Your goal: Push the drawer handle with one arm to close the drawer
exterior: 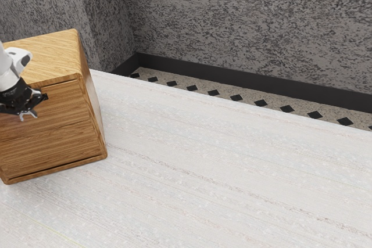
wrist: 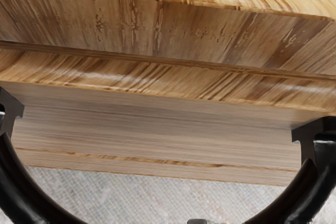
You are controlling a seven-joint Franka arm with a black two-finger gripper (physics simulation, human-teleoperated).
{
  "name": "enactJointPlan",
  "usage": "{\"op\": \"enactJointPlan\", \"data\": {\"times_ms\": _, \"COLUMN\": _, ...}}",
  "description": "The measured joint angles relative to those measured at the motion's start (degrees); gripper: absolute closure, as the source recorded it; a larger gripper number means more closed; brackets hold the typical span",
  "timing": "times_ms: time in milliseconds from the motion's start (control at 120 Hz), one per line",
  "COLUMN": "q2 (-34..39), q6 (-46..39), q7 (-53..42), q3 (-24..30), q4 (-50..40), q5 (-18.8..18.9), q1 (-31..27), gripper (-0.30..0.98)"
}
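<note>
"How do our curved black fingers point(wrist: 312, 130) stand?"
"Wide apart, with the flat brown wooden drawer front point(wrist: 157, 124) just ahead, its long axis running across them."
"So we'd push?"
"Straight ahead, towards the boxy wooden cabinet point(exterior: 52, 62)."

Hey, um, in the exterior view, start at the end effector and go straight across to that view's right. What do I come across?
End effector → wooden cabinet → whitish tabletop → floor with black diamonds → dark baseboard.
</note>
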State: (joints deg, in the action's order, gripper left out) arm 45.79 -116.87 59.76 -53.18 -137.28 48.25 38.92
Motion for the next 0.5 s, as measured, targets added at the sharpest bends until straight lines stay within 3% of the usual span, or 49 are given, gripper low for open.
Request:
{"op": "enactJointPlan", "data": {"times_ms": 142, "q2": 0.17, "q6": 0.27, "q7": -0.87, "q3": 12.33, "q4": -2.13, "q5": -3.89, "q1": -8.18, "gripper": 0.76}}
{"op": "enactJointPlan", "data": {"times_ms": 250, "q2": 1.92, "q6": 4.22, "q7": -1.14, "q3": 26.88, "q4": -3.19, "q5": -10.95, "q1": -14.69, "gripper": 0.76}}
{"op": "enactJointPlan", "data": {"times_ms": 383, "q2": 4.67, "q6": 12.09, "q7": -7.48, "q3": 42.46, "q4": 0.07, "q5": -23.16, "q1": -24.81, "gripper": 0.47}}
{"op": "enactJointPlan", "data": {"times_ms": 442, "q2": 3.34, "q6": 14.43, "q7": -14.25, "q3": 46.12, "q4": 4.85, "q5": -27.48, "q1": -27.06, "gripper": 0.36}}
{"op": "enactJointPlan", "data": {"times_ms": 500, "q2": 0.22, "q6": 16.25, "q7": -20.44, "q3": 46.16, "q4": 8.51, "q5": -30.29, "q1": -27.01, "gripper": 0.28}}
